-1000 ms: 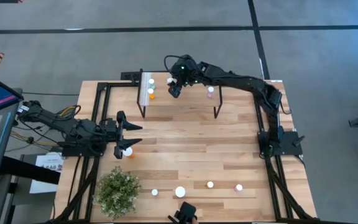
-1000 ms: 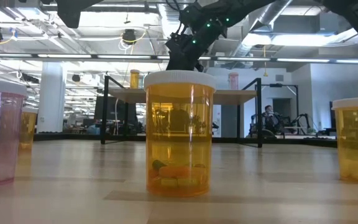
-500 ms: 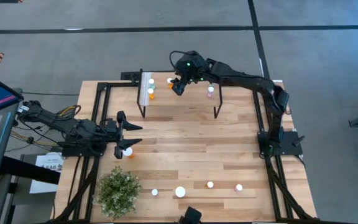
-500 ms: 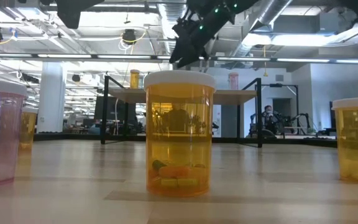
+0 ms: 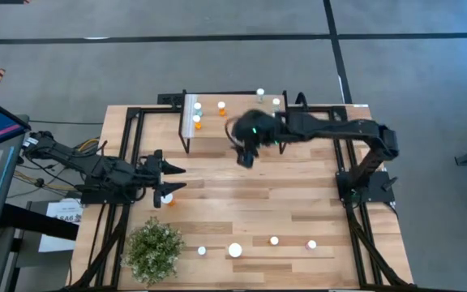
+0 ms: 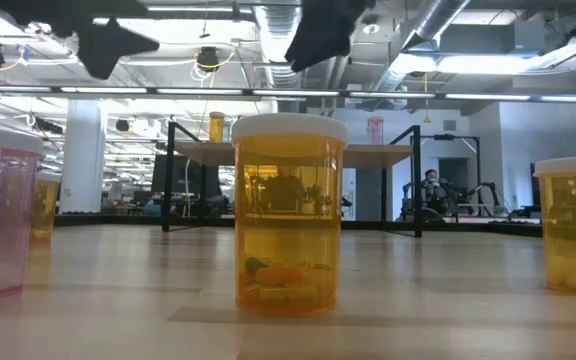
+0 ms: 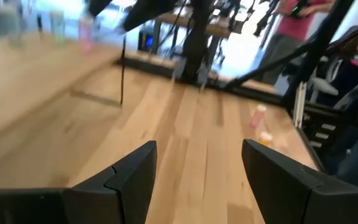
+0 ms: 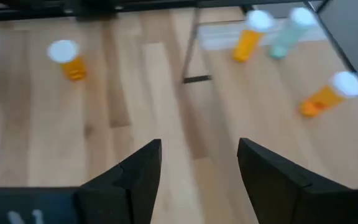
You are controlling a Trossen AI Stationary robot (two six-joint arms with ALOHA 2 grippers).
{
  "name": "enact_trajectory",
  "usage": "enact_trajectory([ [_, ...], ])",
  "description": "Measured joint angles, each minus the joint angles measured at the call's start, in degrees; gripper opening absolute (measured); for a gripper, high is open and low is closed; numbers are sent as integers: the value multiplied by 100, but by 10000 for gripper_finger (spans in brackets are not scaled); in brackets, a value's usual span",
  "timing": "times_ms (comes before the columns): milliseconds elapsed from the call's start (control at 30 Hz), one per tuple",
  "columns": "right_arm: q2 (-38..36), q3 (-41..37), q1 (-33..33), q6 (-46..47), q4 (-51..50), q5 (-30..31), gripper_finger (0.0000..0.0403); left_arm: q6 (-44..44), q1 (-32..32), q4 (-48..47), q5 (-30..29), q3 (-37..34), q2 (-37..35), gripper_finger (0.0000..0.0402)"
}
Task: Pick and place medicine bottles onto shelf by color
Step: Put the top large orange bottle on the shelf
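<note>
Seen from above: right gripper (image 5: pixel 247 156), spread and carrying nothing, poised over bare planks just below the small raised light-wood shelf on black legs (image 5: pixel 242 123) at upper centre, seemingly free for another pick. Parked on the shelf, white-capped orange medicine bottles (image 5: pixel 221 106) grouped near its white strip, with two pale-capped ones (image 5: pixel 276 102) toward the right end, a teal one standing among the orange. Left gripper (image 5: pixel 167 179), part open at left centre, raised near a lone orange bottle (image 5: pixel 167 198) without pinching it. Still unsorted along the lower edge: a row of white-capped bottles (image 5: pixel 234 250) beside a bushy green plant (image 5: pixel 153 250), the plant crowding any reach into the lower left. From table height: a large amber pill bottle with white cap (image 6: pixel 288 213) filling the centre, a pink-bodied one (image 6: pixel 0 212) at far left, another amber one (image 6: pixel 572 222) at far right, the shelf small behind them. From the left wrist: dark fingers (image 7: pixel 129 176) parted over blurred planks, two small bottles (image 7: pixel 258 116) at right. From the right wrist: fingers (image 8: pixel 135 169) parted, an orange bottle (image 8: pixel 67 60) at upper left, further bottles (image 8: pixel 249 38) at upper right.
</note>
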Motion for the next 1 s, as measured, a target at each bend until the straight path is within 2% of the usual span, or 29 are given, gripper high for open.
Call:
enact_trajectory([
  [267, -863, -1922, 1160, 492, 1512, 42, 231, -1036, 2, -1574, -389, 245, 34, 224],
  [400, -1056, -2594, 1747, 711, 2127, 217, 230, -1168, 2, -1787, -158, 243, 50, 224],
  [500, -1064, -2794, 2098, 849, 2284, 481, 230, -1270, 35, -2013, 225, 296, 106, 224],
  [700, -987, -2876, 2517, 891, 2616, 768, 230, -2088, 37, -3316, 429, 472, 481, 224],
  [1000, -1007, -2869, 2562, 853, 2776, 774, 230, -2466, 39, -3774, 1087, 496, 982, 226],
])
